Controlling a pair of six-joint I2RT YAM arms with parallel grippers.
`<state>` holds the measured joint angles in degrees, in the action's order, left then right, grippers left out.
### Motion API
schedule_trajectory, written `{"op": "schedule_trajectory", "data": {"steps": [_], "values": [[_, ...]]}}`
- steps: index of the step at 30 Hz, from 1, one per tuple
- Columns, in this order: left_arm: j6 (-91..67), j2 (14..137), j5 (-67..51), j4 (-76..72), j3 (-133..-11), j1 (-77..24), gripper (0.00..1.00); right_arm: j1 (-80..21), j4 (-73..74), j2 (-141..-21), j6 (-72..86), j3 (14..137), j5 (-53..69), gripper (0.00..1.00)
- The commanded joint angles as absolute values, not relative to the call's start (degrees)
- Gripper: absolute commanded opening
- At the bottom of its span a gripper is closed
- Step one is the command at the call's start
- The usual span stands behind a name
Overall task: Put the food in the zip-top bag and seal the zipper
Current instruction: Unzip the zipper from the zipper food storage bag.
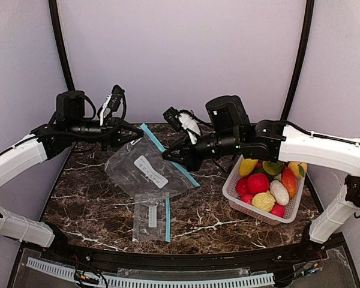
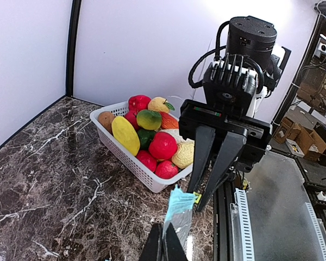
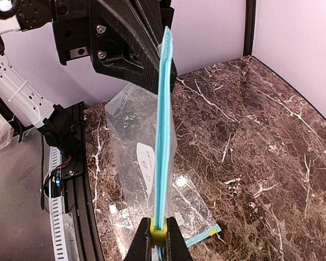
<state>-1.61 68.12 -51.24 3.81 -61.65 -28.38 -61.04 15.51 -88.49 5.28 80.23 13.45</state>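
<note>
The zip-top bag (image 1: 141, 171) hangs above the worktop (image 1: 90, 204), stretched between the two arms by its teal zipper (image 1: 189, 177). The left pincer (image 1: 134, 137) is closed on the zipper's far-left end. The right pincer (image 1: 168, 155) is clamped further along the same strip, at what looks like a small yellow slider (image 3: 157, 232), though that part is small and half hidden by the fingers. The zipper's long axis runs from far left to near right, and the clear body of the bag sags below it, empty.

The food (image 1: 261, 183) is all in the white basket (image 1: 240, 204) at the right of the worktop, well apart from the bag. It lies to the right of the right pincer and behind its wrist, so the right arm is much the nearer one. With both pincers occupied on the zipper, the mouth probably has to be opened before either can fetch fruit.

A second bag (image 1: 150, 219) lies flat on the worktop, nearer than the held one. The worktop is dark brown marble-patterned with white veins, enclosed by pale lilac walls on three sides.
</note>
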Motion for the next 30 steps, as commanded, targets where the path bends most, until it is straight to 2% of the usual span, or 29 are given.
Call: {"op": "schedule_trajectory", "data": {"steps": [1, 30], "values": [[-2.13, 65.56, -49.12, 0.35, -61.40, -26.50, 0.01, -60.46, 19.94, -88.68, 6.15, 79.23, 13.76, 0.00], [-1.65, 63.01, -47.24, 0.60, -61.41, -22.20, 0.01, -60.34, 21.03, -90.39, 5.72, 80.59, 14.59, 0.00]]}}
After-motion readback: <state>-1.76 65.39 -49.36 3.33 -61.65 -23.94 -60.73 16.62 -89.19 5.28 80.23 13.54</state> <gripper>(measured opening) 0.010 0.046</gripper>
